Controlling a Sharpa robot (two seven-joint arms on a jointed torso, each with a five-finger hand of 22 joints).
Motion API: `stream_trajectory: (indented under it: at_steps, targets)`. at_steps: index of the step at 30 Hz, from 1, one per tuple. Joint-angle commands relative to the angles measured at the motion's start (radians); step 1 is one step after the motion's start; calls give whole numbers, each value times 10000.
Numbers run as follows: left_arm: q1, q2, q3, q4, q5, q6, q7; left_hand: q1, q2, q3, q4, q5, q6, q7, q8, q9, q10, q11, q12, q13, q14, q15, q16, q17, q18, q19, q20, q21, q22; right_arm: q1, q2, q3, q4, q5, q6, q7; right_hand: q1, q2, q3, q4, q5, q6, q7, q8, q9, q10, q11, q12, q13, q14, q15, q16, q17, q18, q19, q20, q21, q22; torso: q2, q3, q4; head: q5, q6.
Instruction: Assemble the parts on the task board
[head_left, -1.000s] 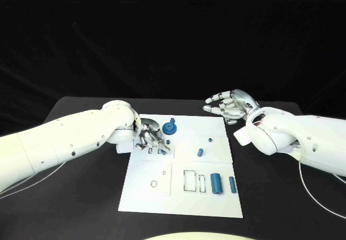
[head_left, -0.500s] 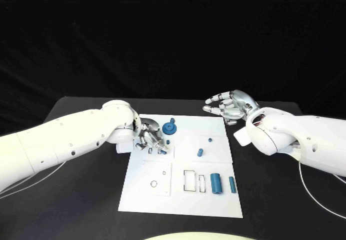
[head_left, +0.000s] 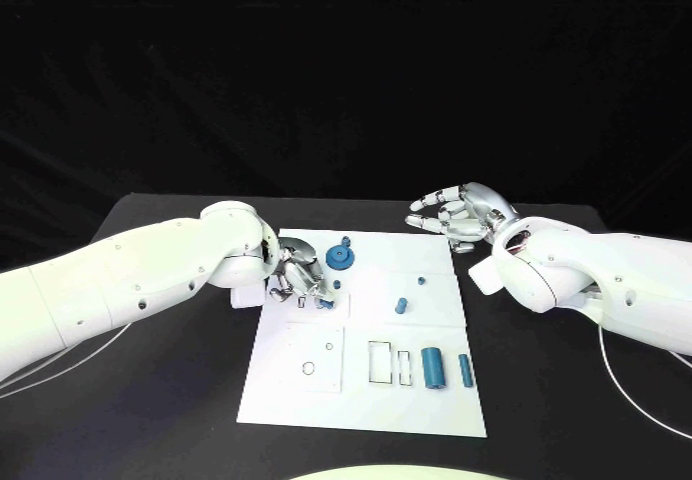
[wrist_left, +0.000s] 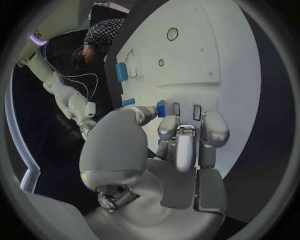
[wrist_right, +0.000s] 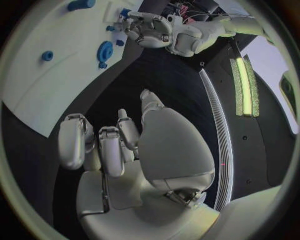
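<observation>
Left robot hand (head_left: 299, 275) on white task board (head_left: 361, 400), black table (head_left: 159, 400)

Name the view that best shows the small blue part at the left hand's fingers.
The left wrist view: the small blue part sits right at the left hand's fingers, over the task board. In the head view the part is mostly hidden by those fingers; in the right wrist view it is tiny.

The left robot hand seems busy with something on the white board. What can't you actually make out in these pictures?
- Head view: whether the left robot hand holds a part; its fingers hide what lies under them.
- Left wrist view: a small blue part sits at the fingertips, half hidden by the thumb; whether it is gripped is unclear.
- Head view: the shapes of the small blue pieces on the task board are too small to tell.
</observation>
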Motion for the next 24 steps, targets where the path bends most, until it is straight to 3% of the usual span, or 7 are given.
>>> stream_trajectory:
  at_steps: [1,4,7,8,12,24]
  targets:
    - [5,-70,9,76,879,-327,21,-129,21,1705,-1641,40,22,-14,47,24,64,10,-28,17,923,-83,46,2217,-57,61,-4,37,20,-11,0,-3,-1,-65,239,102,-86,22,-1,47,-27,38,2,60,-17,-37,-30,-17,-8,675,-4,-40,1000,202,-60,0,-37,470,0,4,-1,7,11]
    - [4,-177,14,156,1193,-549,63,-217,-23,1884,-1817,150,68,-23,49,86,106,-9,-40,21,935,-96,59,2248,-69,115,-17,71,92,-12,-5,-5,0,-65,248,111,-98,32,0,51,-25,38,3,61,-18,-31,-30,-12,-2,675,-5,-40,1001,203,-62,0,-40,468,2,5,-3,2,17]
    - [1,-331,21,326,1411,-836,146,-466,-178,2196,-2174,685,203,-49,38,215,192,-37,-87,11,943,-128,63,2267,-83,178,-47,113,164,-13,-12,-8,-7,-65,253,114,-98,32,0,51,-25,38,3,61,-18,-31,-30,-12,-2,675,-5,-40,1001,203,-62,0,-40,468,5,6,-8,4,12]
    - [1,-352,22,354,1413,-878,161,-466,-178,2196,-2174,685,203,-49,38,215,192,-37,-87,11,943,-128,63,2267,-83,178,-47,113,164,-13,-12,-8,-9,-65,253,114,-98,32,0,51,-25,38,3,61,-18,-31,-30,-12,-2,675,-5,-40,1001,203,-62,0,-40,468,7,6,-6,2,11]
    - [-9,-548,26,655,1092,-1295,322,-727,-407,2276,-2468,1731,385,-99,65,370,322,-86,-64,112,968,-167,97,2345,-104,258,-85,178,285,-22,-13,-13,-36,-65,253,113,-115,45,1,54,-22,38,3,63,-20,-26,-30,-8,3,674,-5,-41,1000,202,-60,-1,-40,470,11,5,2,6,-2]
    - [-180,-1064,-17,1561,-1418,-2795,624,-840,-637,2299,-2739,2382,640,-175,18,478,552,-162,-1,285,996,-225,137,2432,-171,482,-140,352,645,-56,-39,-20,-63,-65,174,136,-142,63,2,57,-12,36,3,63,-23,-30,-30,-11,-3,674,-5,-42,1001,205,-67,-1,-54,462,-15,18,12,67,-78]
